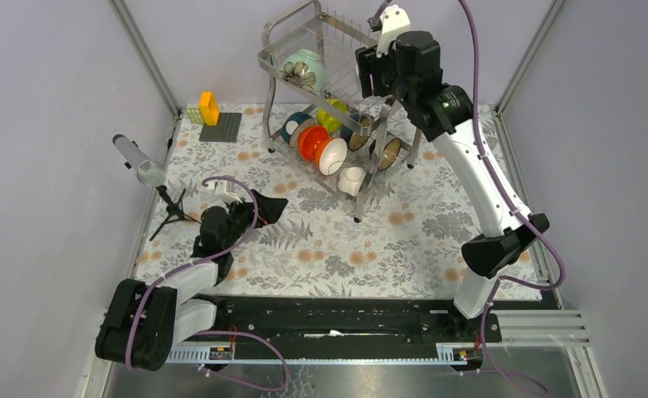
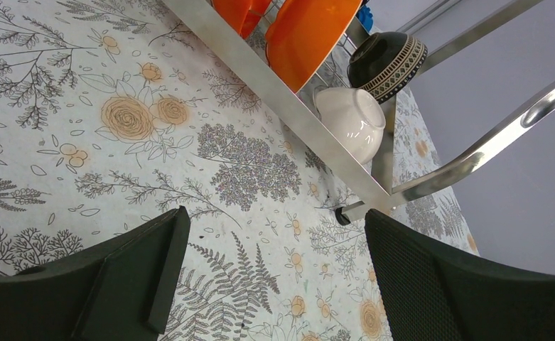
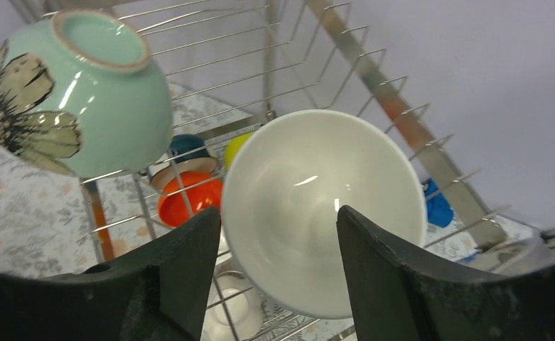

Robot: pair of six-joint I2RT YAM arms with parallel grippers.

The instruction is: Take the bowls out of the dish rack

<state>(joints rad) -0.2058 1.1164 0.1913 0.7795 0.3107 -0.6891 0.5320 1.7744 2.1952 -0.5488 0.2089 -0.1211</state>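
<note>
Right claw (image 3: 278, 213) agape, glossy white bowl (image 3: 324, 199), wire rack (image 3: 395, 106)

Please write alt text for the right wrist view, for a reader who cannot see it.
A white bowl sits in the wire dish rack, its hollow facing the camera, framed by the two spread black fingers of the right tool. A pale green flowered bowl leans upper left; an orange bowl shows below through the wires.
</note>
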